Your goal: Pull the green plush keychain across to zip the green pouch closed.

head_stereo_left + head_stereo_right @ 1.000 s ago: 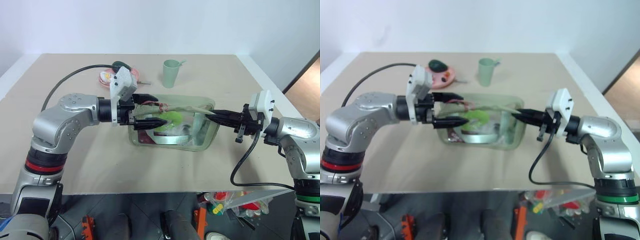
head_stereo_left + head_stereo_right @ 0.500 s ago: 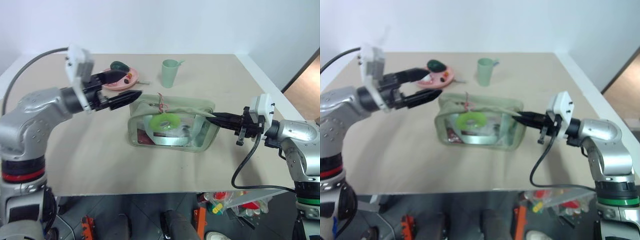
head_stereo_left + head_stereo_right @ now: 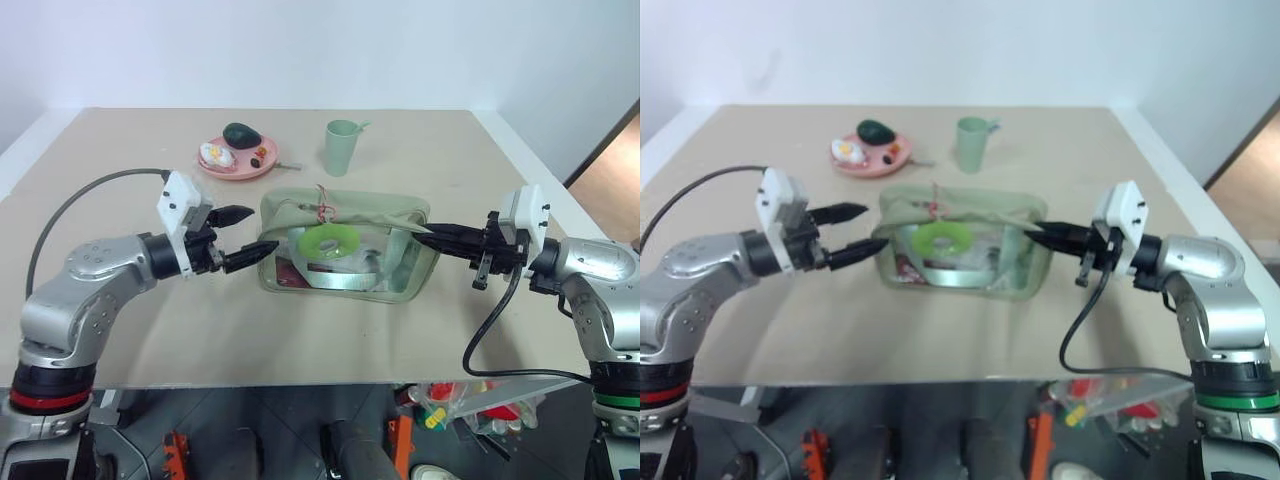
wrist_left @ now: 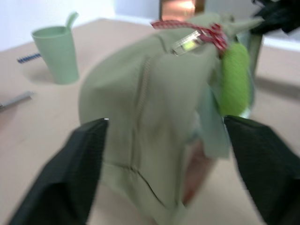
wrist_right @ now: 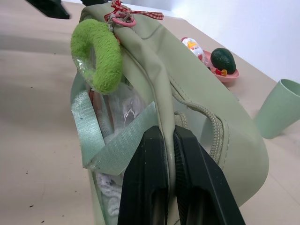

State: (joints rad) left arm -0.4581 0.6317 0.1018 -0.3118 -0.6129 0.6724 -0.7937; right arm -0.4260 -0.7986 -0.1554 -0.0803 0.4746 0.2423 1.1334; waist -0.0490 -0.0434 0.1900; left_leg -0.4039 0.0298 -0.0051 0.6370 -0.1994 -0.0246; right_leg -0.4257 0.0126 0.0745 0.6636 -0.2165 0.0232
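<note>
- A beige worktop (image 3: pixel 150 340) stands against a plain white wall, with a strip of wooden floor showing past its right edge.
- In the middle of it sits the green pouch (image 3: pixel 345 250), boxy, with clear sides that show the clutter inside.
- The green plush keychain (image 3: pixel 330 242) hangs on its reddish cord over the near side of the pouch, a little left of the middle of the top.
- A moment ago the left gripper (image 3: pixel 244 237) was right at the keychain. It has since let go, swung up and away, and now sits low, just off the pouch's left end.
- Its jaws are apart and empty, narrower than they were a second ago, with the pouch's end lying ahead of them but not touched.
- The keychain has dropped from between those jaws and now dangles free, so the pull across is over for now. The zipper looks open along much of the top, though I cannot tell how far it runs at the left end.
- The right gripper (image 3: pixel 432 232) has not moved. Its jaws are pinched shut on the fabric at the pouch's right end, bracing it.
- Towards the back stand a pale green cup (image 3: pixel 342 146) and a pink plate (image 3: pixel 240 162) with a dark avocado-shaped piece and other small bits on it.
</note>
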